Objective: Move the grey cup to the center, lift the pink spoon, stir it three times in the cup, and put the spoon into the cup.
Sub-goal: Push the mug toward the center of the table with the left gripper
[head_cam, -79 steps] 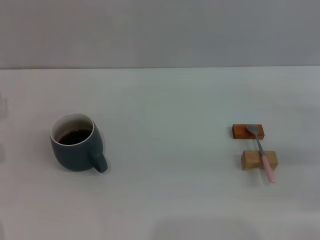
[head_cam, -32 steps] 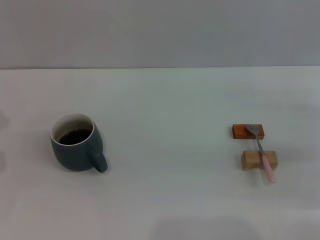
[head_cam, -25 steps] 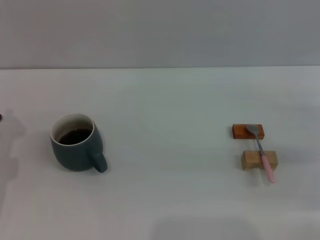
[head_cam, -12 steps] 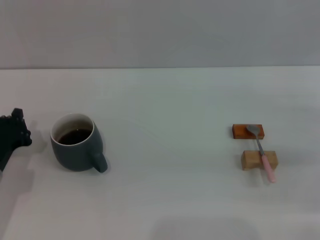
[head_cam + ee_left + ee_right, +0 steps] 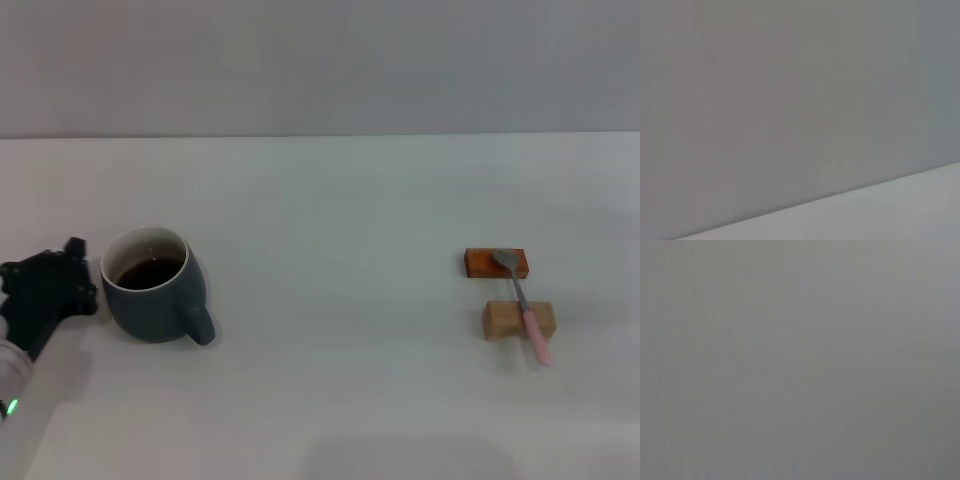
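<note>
Since half a second earlier the left gripper point(image 5: 62, 285) had advanced from the left edge of the head view toward the grey cup point(image 5: 152, 287), closing most of the gap; cup, spoon and blocks had not shifted.

Grey cup: stood upright on the bench point(image 5: 330, 400) at the middle left of the head view. Dark liquid showed inside the white interior. Loop handle pointed toward the lower right of the frame.

Left gripper: black, low at the left edge of the head view, just beside the cup's left wall. Could not tell whether it touched the cup. Could not tell how far its jaws stood apart; nothing was seen held in it. A pale arm segment trailed off toward the lower left corner.

Pink spoon point(image 5: 526, 304): at the middle right of the head view, well apart from the cup. Metal bowl lay on the flat reddish-brown block point(image 5: 495, 263); the neck crossed the tan wooden block point(image 5: 517, 320), which sat just below the reddish one in the frame. The pink handle overhung the tan block toward the lower right.

Right gripper: not seen in any view.

Left wrist view showed only a grey wall over a pale strip along the lower edge. Right wrist view showed flat grey only.
</note>
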